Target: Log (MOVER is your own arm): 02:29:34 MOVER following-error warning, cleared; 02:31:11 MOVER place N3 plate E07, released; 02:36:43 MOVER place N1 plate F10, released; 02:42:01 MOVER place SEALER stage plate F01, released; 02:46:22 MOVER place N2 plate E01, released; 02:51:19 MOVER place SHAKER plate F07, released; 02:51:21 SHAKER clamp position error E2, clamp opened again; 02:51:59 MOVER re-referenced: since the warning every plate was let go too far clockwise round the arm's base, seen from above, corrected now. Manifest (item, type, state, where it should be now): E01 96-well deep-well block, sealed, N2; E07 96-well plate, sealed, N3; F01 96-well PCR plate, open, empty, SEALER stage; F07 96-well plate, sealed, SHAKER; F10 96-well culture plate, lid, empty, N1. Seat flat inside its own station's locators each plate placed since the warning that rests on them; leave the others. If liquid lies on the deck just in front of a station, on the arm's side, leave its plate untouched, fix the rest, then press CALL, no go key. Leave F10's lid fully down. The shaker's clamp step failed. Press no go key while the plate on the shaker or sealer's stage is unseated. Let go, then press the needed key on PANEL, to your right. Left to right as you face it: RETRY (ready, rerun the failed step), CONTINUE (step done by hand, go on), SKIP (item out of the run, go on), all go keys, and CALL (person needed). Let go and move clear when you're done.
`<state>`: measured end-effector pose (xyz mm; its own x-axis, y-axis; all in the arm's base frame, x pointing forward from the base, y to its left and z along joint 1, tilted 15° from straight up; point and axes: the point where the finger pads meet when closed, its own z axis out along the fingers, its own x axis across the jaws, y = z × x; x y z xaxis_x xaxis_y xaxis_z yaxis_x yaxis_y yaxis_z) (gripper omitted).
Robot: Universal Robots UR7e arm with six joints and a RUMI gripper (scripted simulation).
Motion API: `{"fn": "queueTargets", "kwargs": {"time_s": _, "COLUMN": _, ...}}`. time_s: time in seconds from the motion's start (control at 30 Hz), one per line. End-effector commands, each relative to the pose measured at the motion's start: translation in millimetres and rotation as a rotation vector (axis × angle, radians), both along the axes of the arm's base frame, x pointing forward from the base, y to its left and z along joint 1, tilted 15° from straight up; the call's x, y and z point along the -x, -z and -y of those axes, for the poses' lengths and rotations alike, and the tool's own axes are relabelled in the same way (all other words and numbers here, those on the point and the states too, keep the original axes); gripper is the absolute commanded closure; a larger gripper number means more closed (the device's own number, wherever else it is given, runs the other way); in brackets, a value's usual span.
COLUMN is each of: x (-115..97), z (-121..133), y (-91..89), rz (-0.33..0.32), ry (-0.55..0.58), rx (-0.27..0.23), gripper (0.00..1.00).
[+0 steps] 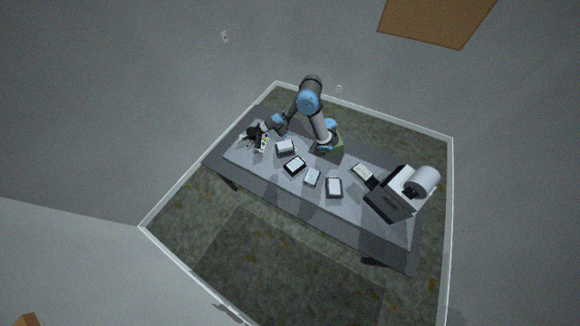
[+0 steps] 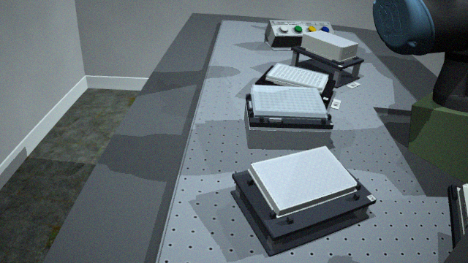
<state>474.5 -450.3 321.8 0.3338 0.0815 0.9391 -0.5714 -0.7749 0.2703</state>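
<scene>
Top view, bench end: the gripper (image 1: 252,134) hangs over the panel (image 1: 262,142) at the bench's left end, jaws partly spread, nothing between them.
Panel keys: white, green, yellow and blue buttons (image 2: 298,28) in a row.
Shaker: a sealed plate (image 2: 330,44) lies on the raised black stand (image 2: 347,64) just beside the panel.
Nest, next along: an open-welled plate (image 2: 297,76) lies tilted across its black base.
Nest, mid-bench: a deep block (image 2: 288,101) sits in its black frame.
Nest, near the front edge: a lidded plate (image 2: 302,179) lies skewed on its dark base (image 2: 314,219).
Right end: the sealer (image 1: 399,190) with a white roll; a plate (image 1: 362,171) lies before it.
</scene>
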Motion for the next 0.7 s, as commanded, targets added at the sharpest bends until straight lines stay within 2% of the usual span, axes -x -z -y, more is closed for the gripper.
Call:
{"fn": "queueTargets", "kwargs": {"time_s": 0.0, "x": 6, "z": 2, "y": 2.5, "rz": 0.016, "ry": 0.038, "rx": -0.094, "gripper": 0.18}}
{"fn": "queueTargets", "kwargs": {"time_s": 0.27, "x": 21, "z": 3, "y": 12.0, "rz": 0.047, "ry": 0.104, "rx": -0.237, "gripper": 0.18}}
{"fn": "queueTargets", "kwargs": {"time_s": 0.33, "x": 21, "z": 3, "y": 12.0, "rz": 0.047, "ry": 0.104, "rx": -0.237, "gripper": 0.18}}
{"fn": "queueTargets", "kwargs": {"time_s": 0.57, "x": 40, "z": 2, "y": 24.4, "rz": 0.074, "ry": 0.168, "rx": -0.358, "gripper": 0.18}}
{"fn": "queueTargets", "kwargs": {"time_s": 0.67, "x": 40, "z": 2, "y": 24.4, "rz": 0.086, "ry": 0.196, "rx": -0.410, "gripper": 0.18}}
